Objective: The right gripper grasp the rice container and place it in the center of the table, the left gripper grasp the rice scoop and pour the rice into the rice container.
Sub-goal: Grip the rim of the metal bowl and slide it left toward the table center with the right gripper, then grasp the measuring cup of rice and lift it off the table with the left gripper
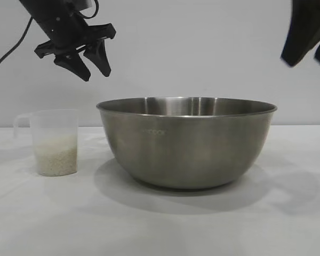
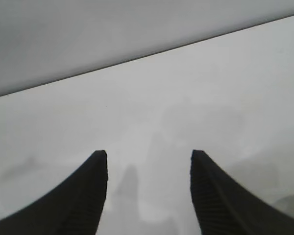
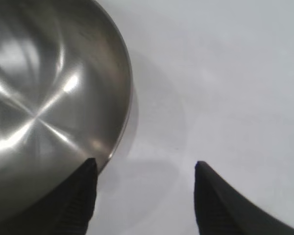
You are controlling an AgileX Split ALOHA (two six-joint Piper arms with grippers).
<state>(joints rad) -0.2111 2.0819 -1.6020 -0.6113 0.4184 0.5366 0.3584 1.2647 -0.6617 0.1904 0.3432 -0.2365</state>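
Observation:
The rice container [image 1: 186, 141], a large steel bowl, stands on the white table [image 1: 160, 224] near its middle. It looks empty in the right wrist view [image 3: 44, 88]. The rice scoop [image 1: 54, 142], a translucent cup about a third full of rice [image 1: 55, 154], stands upright left of the bowl, handle to the left. My left gripper [image 1: 95, 72] hangs open and empty high above the gap between scoop and bowl; its view [image 2: 149, 155] shows bare table and the grey wall behind it. My right gripper [image 1: 308, 58] hangs high at the right, open and empty [image 3: 145, 164], one finger over the bowl's rim.
A plain grey wall [image 1: 202, 48] stands behind the table. White tabletop lies in front of the bowl and to its right [image 1: 298, 202].

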